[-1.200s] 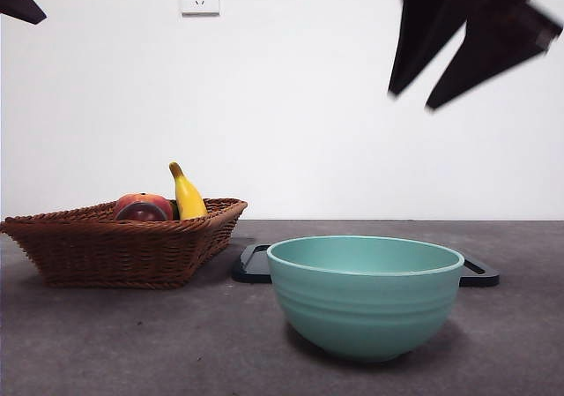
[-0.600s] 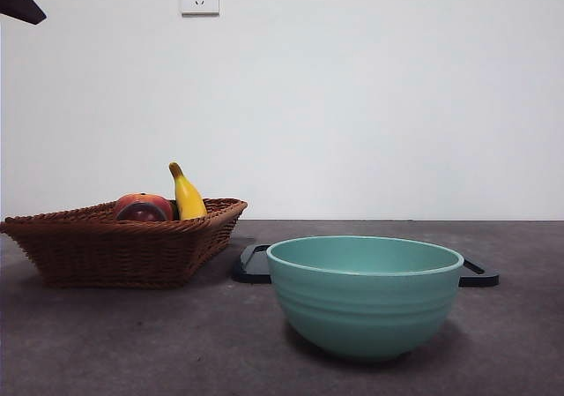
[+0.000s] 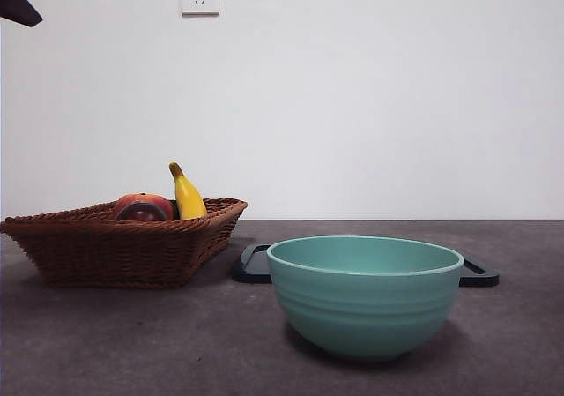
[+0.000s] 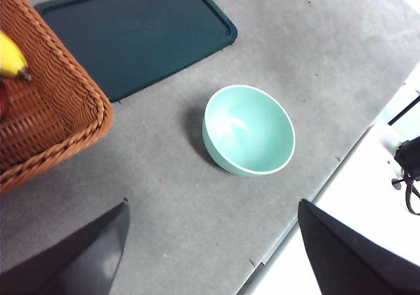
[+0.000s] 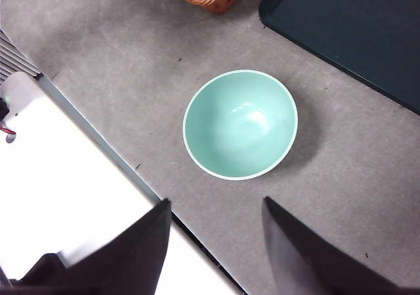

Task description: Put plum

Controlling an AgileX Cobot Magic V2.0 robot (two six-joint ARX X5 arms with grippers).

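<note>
Left gripper (image 4: 213,206) and right gripper (image 5: 215,203): both hung high above the table (image 3: 88,343), the left with its two black jaws spread wide, the right with its two only part open, and nothing between them or touching them. Neither had hold of any fruit. In the front view only one black tip (image 3: 16,3) showed, at an upper corner; which arm it belonged to could not be told from there.

Bowl (image 3: 365,299): teal, upright and empty, standing alone on the bare table, near the front. Judged from the task, it was the likely receiver, set in the open so that either arm could reach it from above.

Tray (image 3: 251,268): dark, flat, just behind the bowl and bare in the parts seen.

Basket (image 3: 123,246): woven, brown, beside the tray and well apart from the bowl. It held a yellow banana (image 3: 187,198) propped up on end and a red-orange fruit (image 3: 132,201).

Plum (image 3: 143,212): seemingly the darker maroon curve just above the basket's rim, in front of the red-orange fruit; mostly hidden by the wicker wall, so its exact seating could not be made out. It lay untouched, and the pick was not yet begun
</note>
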